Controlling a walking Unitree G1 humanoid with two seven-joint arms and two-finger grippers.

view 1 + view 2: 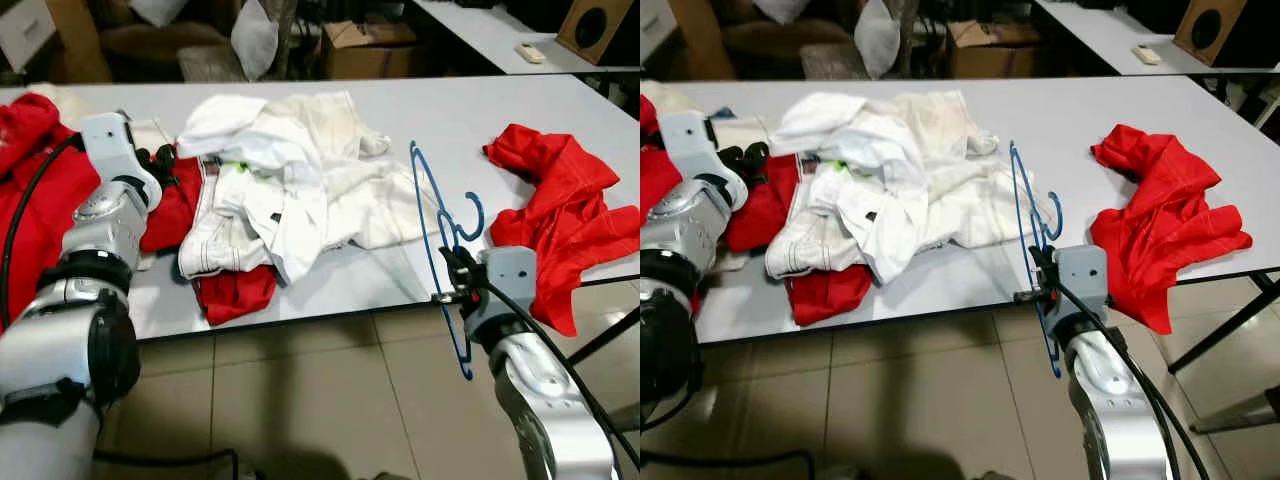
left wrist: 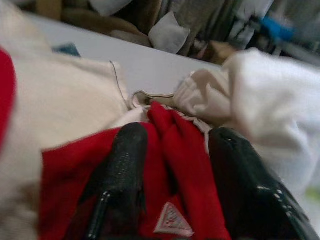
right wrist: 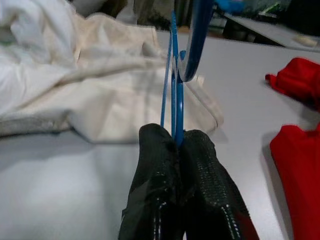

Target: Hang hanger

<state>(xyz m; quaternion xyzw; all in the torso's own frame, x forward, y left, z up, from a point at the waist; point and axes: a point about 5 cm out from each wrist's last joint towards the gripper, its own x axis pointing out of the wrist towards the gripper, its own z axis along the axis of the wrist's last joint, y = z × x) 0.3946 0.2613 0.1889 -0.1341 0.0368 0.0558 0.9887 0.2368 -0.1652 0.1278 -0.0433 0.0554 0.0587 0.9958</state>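
Blue hanger [image 1: 440,235] pinched upright in closed right end effector [image 3: 176,145], over table [image 1: 520,110] edge.

White table [image 1: 520,110], near edge over beige tiled floor [image 1: 300,390]. Pile of white and cream garments [image 1: 290,180] mid-table, red cloth [image 1: 235,292] poking out under its near side at the table edge. Crumpled red garment [image 1: 565,225] on the right, draping past the edge. More red fabric [image 1: 35,200] far left. Cardboard box [image 1: 365,48] and second table with a remote [image 1: 530,52] behind.
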